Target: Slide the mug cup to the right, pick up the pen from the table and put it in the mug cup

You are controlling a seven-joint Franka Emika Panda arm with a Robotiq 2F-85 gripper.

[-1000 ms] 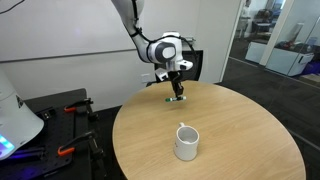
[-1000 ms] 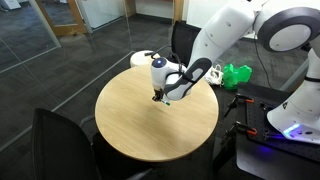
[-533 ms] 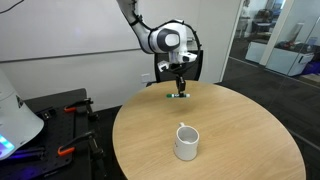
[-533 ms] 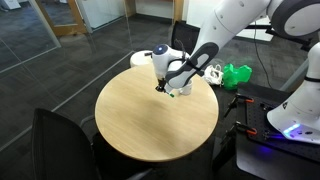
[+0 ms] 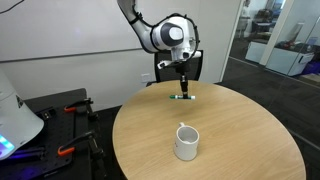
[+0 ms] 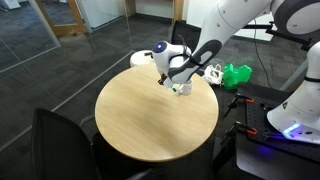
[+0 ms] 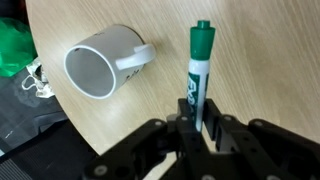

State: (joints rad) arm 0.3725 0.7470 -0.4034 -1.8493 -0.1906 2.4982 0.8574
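Observation:
The green pen (image 7: pixel 199 70) with its whitish label runs lengthwise between my fingers, and my gripper (image 7: pixel 201 128) is shut on its middle. In an exterior view my gripper (image 5: pixel 183 92) holds the pen (image 5: pixel 181 97) level, well above the far part of the tan round table (image 5: pixel 240 130). The white mug cup (image 5: pixel 186 143) stands upright near the table's middle, well in front of the pen. In the wrist view the mug cup (image 7: pixel 100 68) is left of the pen, handle toward it. In an exterior view my gripper (image 6: pixel 168 87) hangs over the table (image 6: pixel 140 120).
A black chair (image 5: pixel 197 66) stands behind the table, and another chair (image 6: pixel 60 140) stands at its near side. A green object (image 6: pixel 236 73) lies off the table by the robot's base and shows in the wrist view (image 7: pixel 12 45). A white machine (image 5: pixel 12 115) stands beside the table.
My gripper has risen from the table top and shifted slightly sideways, with the pen moving along in it. The mug cup has not moved.

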